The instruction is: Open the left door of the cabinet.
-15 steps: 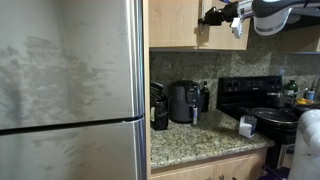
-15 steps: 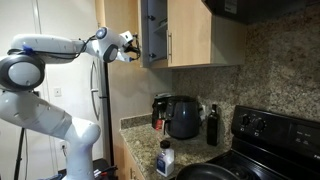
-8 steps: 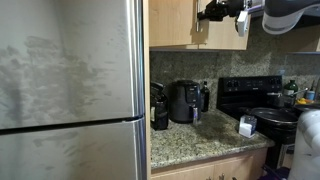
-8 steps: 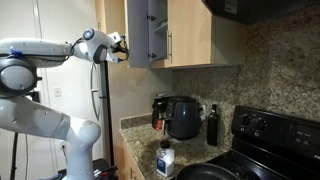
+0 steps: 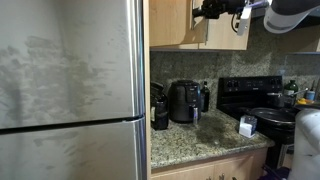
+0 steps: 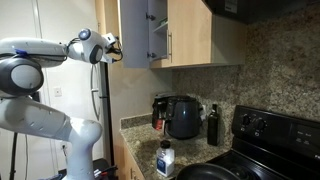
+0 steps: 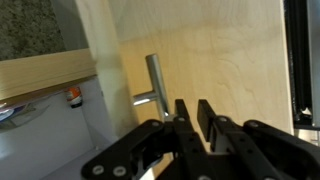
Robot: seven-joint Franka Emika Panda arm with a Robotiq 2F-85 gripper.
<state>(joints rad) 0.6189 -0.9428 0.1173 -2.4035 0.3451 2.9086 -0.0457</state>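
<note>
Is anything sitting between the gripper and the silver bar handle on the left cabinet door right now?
Nothing visible does. In the wrist view the slim silver bar handle of the light tan wood left door shows just beyond the black gripper, with no object in the gap between them.

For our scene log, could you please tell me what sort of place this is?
Most likely a home kitchen: a big stainless-steel refrigerator, a black stove and a speckled granite countertop beneath a light tan wood wall cabinet.
</note>
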